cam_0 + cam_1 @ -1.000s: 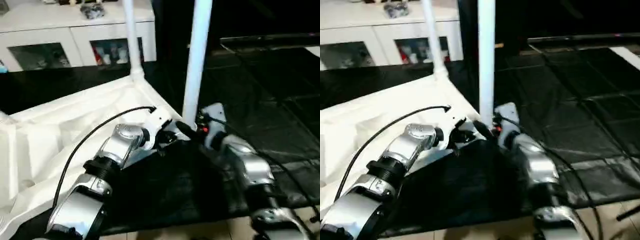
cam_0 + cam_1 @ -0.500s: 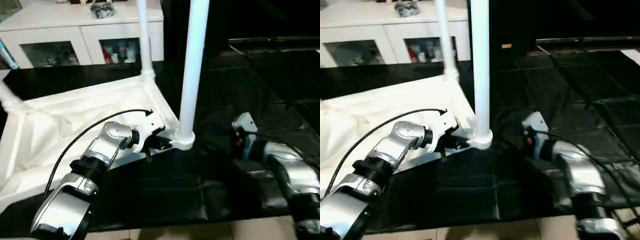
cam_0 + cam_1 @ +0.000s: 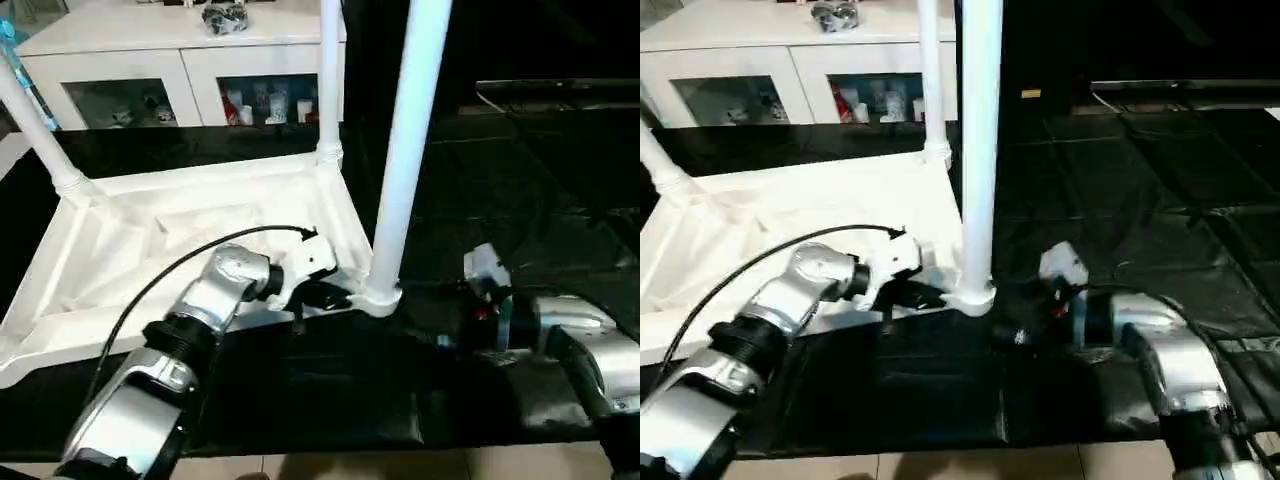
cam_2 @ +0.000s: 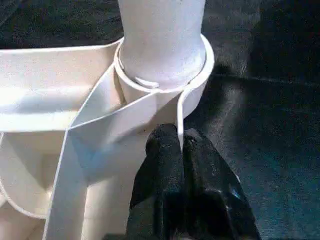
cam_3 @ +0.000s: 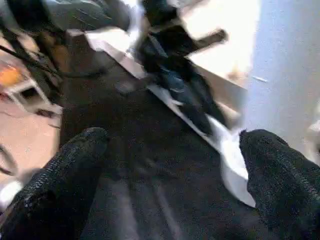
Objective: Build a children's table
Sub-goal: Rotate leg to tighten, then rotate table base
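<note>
The white table top (image 3: pixel 130 250) lies upside down on a black mat, ribbed underside up. Three white legs stand in its corner sockets: a near one (image 3: pixel 408 150), a far one (image 3: pixel 328 80) and a left one (image 3: pixel 38 125). My left gripper (image 4: pixel 178 142) is shut on the thin rim wall of the table top, right beside the near leg's socket (image 3: pixel 380 297). My right gripper (image 5: pixel 170 150) is open, its fingers (image 5: pixel 65 170) spread wide, low over the mat just right of that socket and apart from the leg.
A white cabinet with glass doors (image 3: pixel 180 60) stands behind the table top. The black mat (image 3: pixel 330 390) covers the work table under both arms, and its front edge has light floor below it. A dark rail (image 3: pixel 560 85) runs at the back right.
My right gripper has let go of the near leg's base and drawn back to the right, open. The left gripper stays on the rim. The camera has shifted, showing more of the table top.
</note>
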